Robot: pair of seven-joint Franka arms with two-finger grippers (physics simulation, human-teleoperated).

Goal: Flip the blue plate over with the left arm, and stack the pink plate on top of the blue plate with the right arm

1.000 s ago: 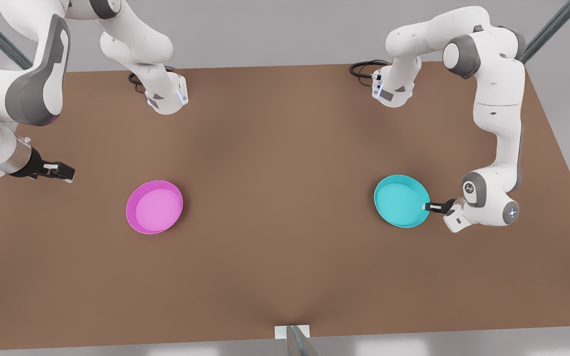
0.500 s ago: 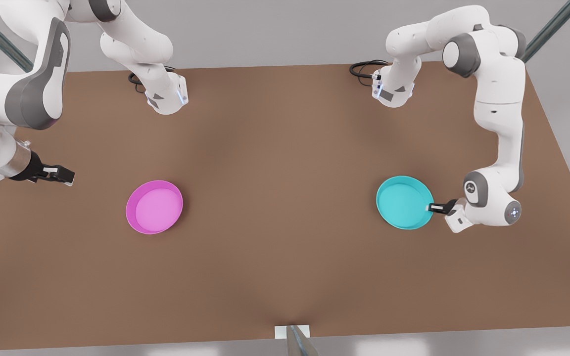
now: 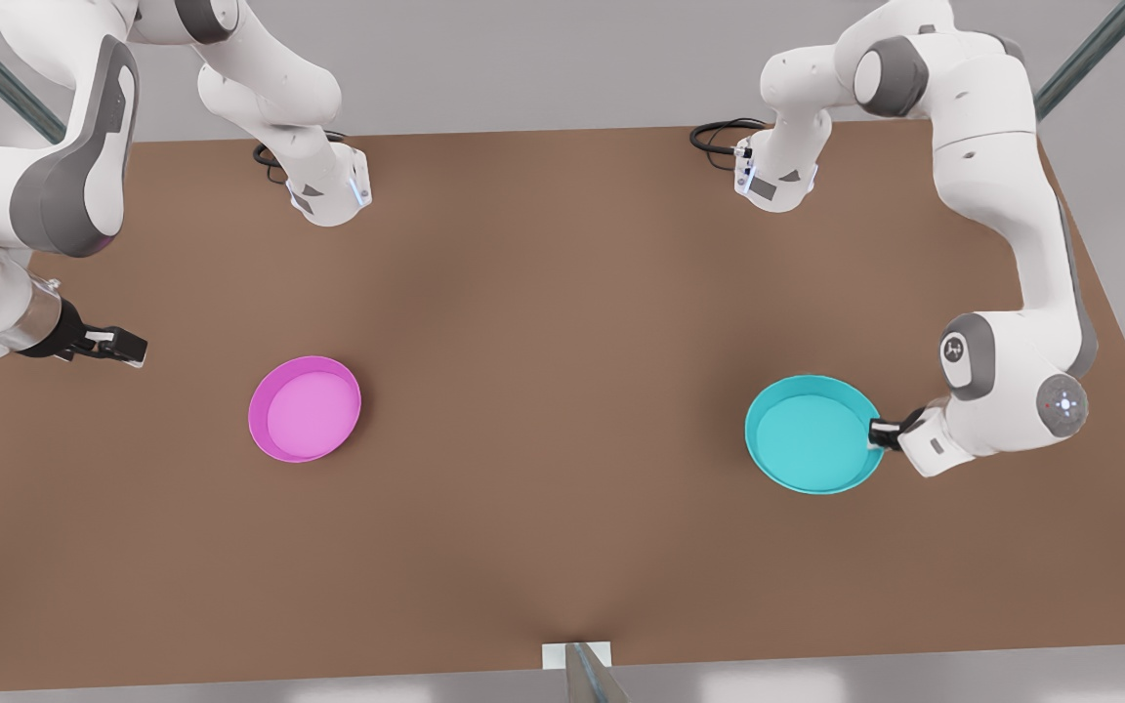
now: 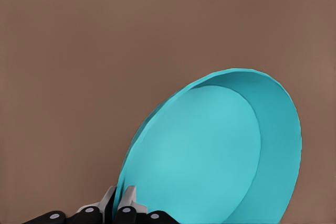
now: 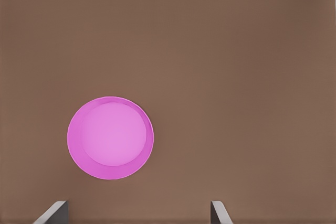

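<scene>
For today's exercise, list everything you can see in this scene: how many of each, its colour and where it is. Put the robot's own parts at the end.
Blue plate: one, turquoise, on the front view's right, open side up, its rim held by the left pincer.
Pink plate: one, magenta, on the front view's left, lying open side up on the table.
Table: one, brown, under both plates.
Cables: two black loops, at the table's far edge by the arm bases.
Left pincer: one, black, shut on the blue plate's rim.
Right pincer: one, black, open, apart from the pink plate near the table's edge on the front view's left; this arm waits.
</scene>
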